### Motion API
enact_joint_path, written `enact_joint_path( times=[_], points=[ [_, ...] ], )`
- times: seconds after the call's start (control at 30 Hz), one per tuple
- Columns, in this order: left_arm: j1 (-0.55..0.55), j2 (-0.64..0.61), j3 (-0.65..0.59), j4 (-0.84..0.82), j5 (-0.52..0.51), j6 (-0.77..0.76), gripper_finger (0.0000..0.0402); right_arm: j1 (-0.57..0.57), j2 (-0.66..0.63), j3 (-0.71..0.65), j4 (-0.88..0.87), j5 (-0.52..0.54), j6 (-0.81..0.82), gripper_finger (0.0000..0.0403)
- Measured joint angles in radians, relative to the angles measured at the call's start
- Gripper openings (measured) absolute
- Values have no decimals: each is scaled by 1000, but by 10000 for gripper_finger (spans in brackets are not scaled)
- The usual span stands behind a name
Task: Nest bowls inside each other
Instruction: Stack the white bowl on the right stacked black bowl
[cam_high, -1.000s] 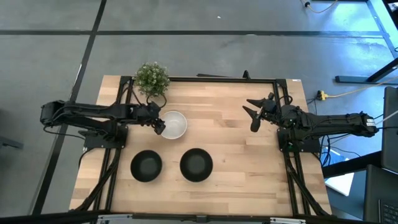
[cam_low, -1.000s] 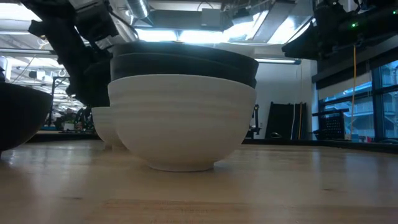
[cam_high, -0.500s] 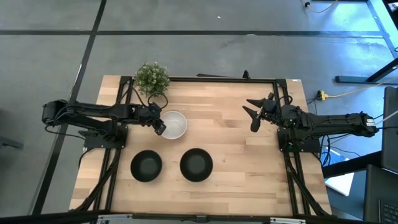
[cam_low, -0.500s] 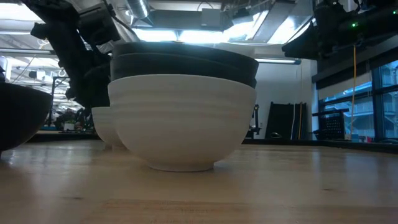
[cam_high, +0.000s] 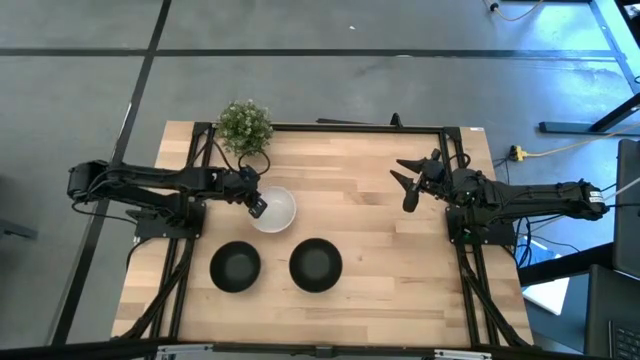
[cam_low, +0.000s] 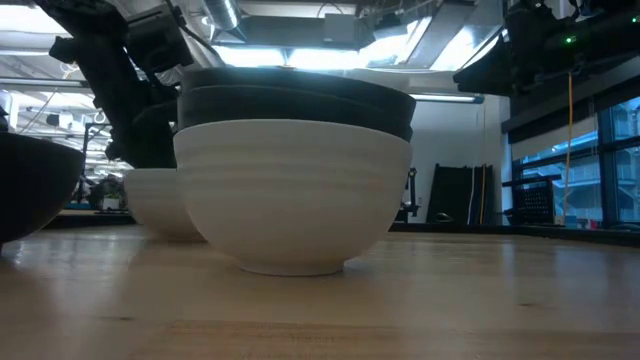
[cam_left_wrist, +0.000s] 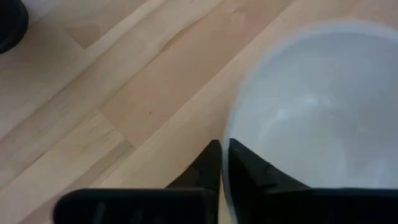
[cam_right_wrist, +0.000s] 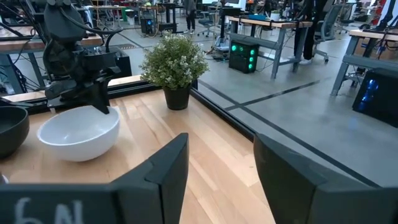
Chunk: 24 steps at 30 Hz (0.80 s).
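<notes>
Moved: white bowl (cam_high: 272, 211) now nearer table front vs 1 s ago, dragged by left gripper (cam_high: 256, 204).
L grip: fingers pinched on bowl's rim, one inside, one outside.
Bowl pos: on table (cam_high: 380, 240), just behind black bowl (cam_high: 235, 267) and bowl stack (cam_high: 315, 265).
R gripper (cam_high: 412, 183): fingers apart, empty, raised at right side.

grey taped floor (cam_high: 330, 30), workbenches (cam_right_wrist: 273, 28), bright ceiling lights (cam_low: 300, 55)
</notes>
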Motion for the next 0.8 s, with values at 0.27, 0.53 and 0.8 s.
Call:
enact_joint_path(
  times=[0.27,0.53,0.8],
  points=[
    [35,-8,9,11,52,13,6,0,0,0,0,0,0,181],
    [129,-78,192,1,185,168,4,0,0,0,0,0,0,181],
    [30,-13,384,34,335,166,2,0,0,0,0,0,0,181]
  ],
)
